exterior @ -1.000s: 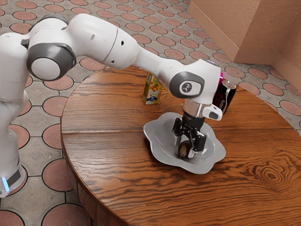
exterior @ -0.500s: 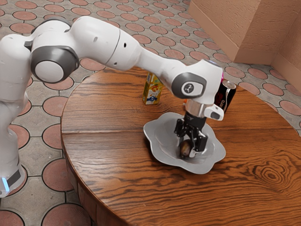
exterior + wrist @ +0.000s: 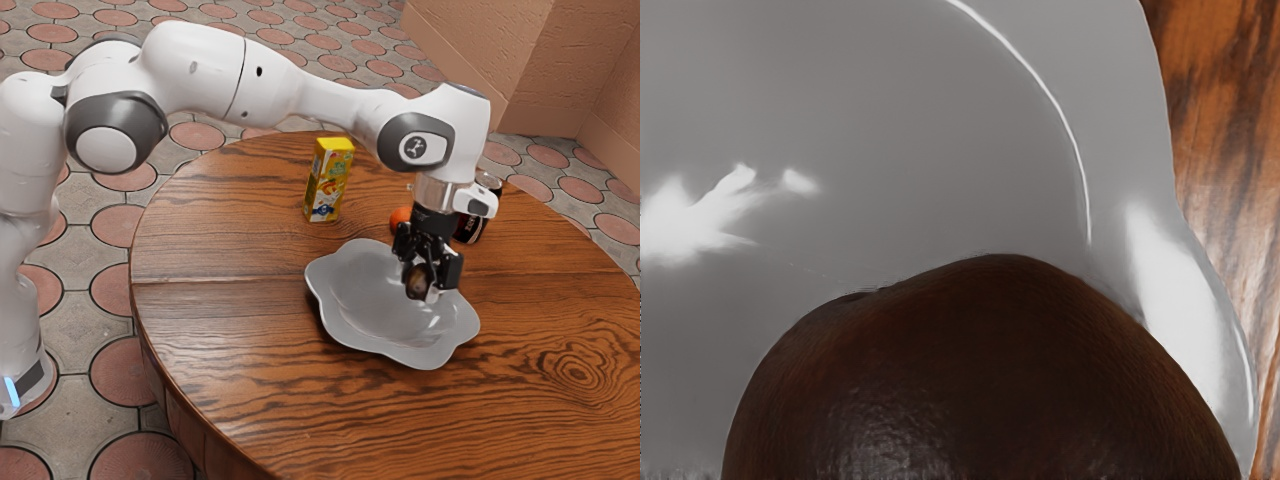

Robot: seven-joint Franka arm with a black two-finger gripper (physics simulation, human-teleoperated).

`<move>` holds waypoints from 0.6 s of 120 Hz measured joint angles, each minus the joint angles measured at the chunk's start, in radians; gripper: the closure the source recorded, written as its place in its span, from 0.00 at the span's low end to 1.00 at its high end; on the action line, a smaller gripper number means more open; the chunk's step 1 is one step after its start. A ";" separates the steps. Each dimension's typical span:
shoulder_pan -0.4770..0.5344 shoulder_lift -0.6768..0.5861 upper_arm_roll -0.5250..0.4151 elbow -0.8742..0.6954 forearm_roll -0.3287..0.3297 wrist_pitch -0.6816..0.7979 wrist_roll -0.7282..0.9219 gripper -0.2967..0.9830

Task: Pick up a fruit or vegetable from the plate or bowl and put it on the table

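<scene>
Fingers (image 3: 434, 294) of the gripper (image 3: 420, 289) pinch a dark brown fruit (image 3: 417, 281) from two sides above the wavy-rimmed grey bowl (image 3: 350, 305) on the wooden table (image 3: 230, 340), with an orange fruit (image 3: 400, 217) beyond the bowl, then a partly hidden dark can (image 3: 471, 229) and, toward the exterior view's left, an upright yellow carton (image 3: 328, 182).

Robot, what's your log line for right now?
gripper: shut on brown fruit | fruit: held above bowl | next: probably table
</scene>
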 joint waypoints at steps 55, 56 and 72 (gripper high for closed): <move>0.340 0.323 -0.322 0.572 0.030 -0.144 -0.020 0.51; 0.341 0.325 -0.326 0.574 0.030 -0.145 -0.021 0.51; 0.334 0.341 -0.359 0.585 0.036 -0.151 -0.038 0.52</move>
